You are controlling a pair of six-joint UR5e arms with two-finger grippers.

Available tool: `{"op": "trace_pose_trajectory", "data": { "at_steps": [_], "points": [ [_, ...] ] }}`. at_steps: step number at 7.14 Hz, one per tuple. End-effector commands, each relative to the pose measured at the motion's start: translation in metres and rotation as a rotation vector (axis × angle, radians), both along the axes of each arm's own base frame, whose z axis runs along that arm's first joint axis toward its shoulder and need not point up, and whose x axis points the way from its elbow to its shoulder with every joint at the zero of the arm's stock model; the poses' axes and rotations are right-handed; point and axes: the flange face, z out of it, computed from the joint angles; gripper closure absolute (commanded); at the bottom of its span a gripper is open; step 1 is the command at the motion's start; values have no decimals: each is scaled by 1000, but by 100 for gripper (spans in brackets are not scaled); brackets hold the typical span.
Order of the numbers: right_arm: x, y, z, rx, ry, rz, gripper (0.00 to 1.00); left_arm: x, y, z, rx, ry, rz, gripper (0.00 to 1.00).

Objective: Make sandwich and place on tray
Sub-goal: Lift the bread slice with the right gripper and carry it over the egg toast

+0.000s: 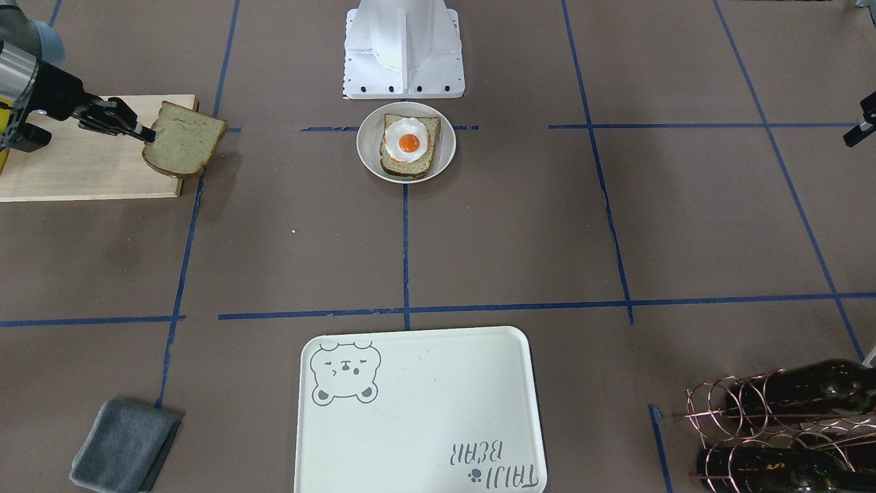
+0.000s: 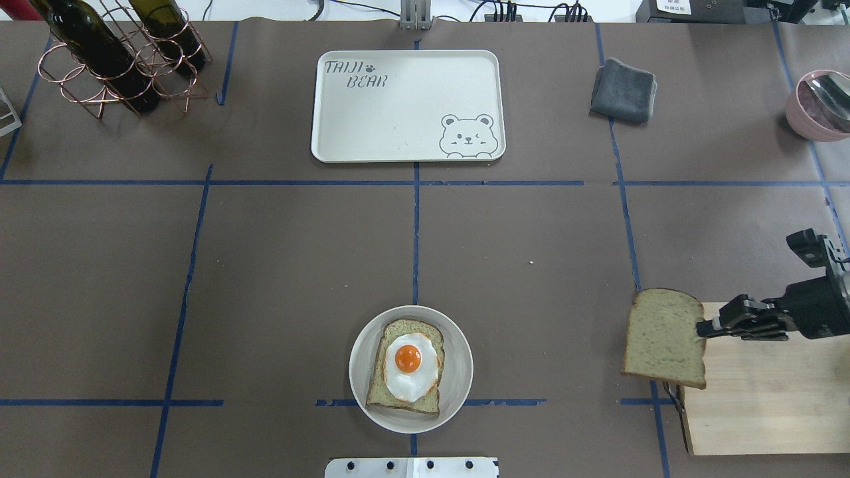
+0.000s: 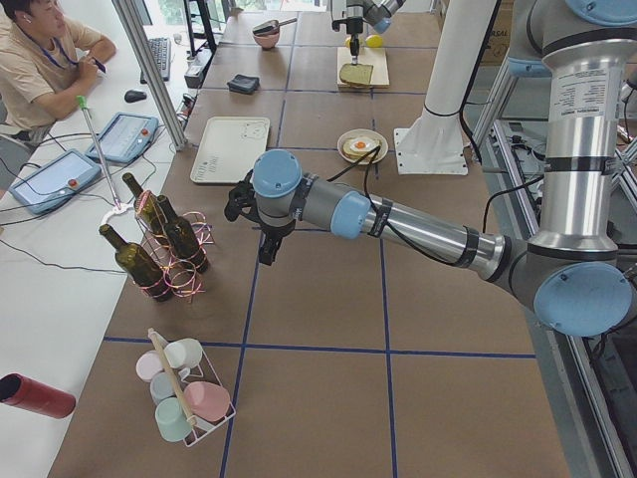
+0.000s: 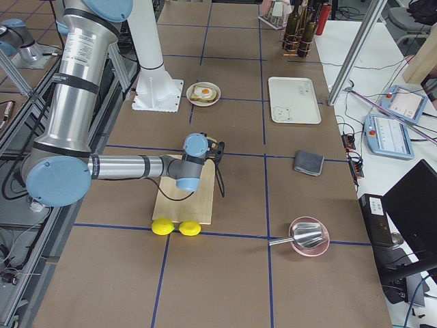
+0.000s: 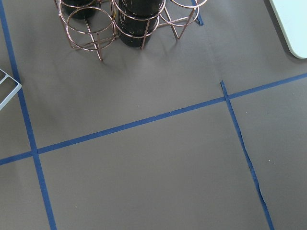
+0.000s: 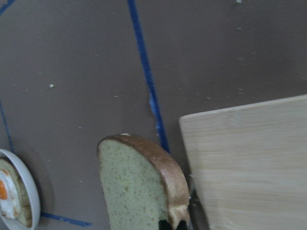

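Pinching one bread slice (image 2: pixel 664 340) by its edge in the right fingers (image 2: pixel 716 324), wrist angled steeply down, forearm stretched low over the cutting board (image 2: pixel 764 398). Holding it tilted and raised, overhanging the board's corner just past the fingertips. Ahead of those fingertips, well apart: white plate (image 2: pixel 459 372) with second slice (image 2: pixel 405 328) and fried egg (image 2: pixel 408 364) on top. Off to their side, far across the brown taped surface (image 2: pixel 265 265): bear tray (image 2: pixel 405 106), apart from both slices. Wide open are the left fingers (image 3: pixel 267 244), pointing down off a long outstretched arm near the wine-bottle rack (image 2: pixel 113 60). Elsewhere: grey cloth (image 2: pixel 624 89), pink bowl (image 2: pixel 820 106), two lemons (image 4: pixel 176 227) beside the board, seated operator (image 3: pixel 40 60) at a side desk.
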Motion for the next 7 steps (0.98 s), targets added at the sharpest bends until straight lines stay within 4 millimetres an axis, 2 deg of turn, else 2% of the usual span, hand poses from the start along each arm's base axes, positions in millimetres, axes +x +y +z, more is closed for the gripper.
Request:
{"op": "trace_pose_trajectory", "data": {
  "at_steps": [1,2,3,4,5,6,7],
  "points": [
    [-80,-36,-83,9,-132,-57,100,1,0,-1,2,2,3,0],
    [-122,-42,-112,-9,-169,-92,100,1,0,-1,3,2,4,0],
    [-172,-33,-142,2,-208,-103,100,2,0,-2,6,2,6,0],
    [-204,-15,-147,-3,-216,-70,100,3,1,-3,6,2,7,0],
    [-229,-3,-159,-6,-218,-45,100,3,1,-3,9,3,8,0],
    [-245,-3,-179,-13,-210,-42,100,3,1,-3,9,2,7,0],
    [-265,11,-182,-24,-192,-15,100,3,1,-3,10,2,7,0]
  ]
}}
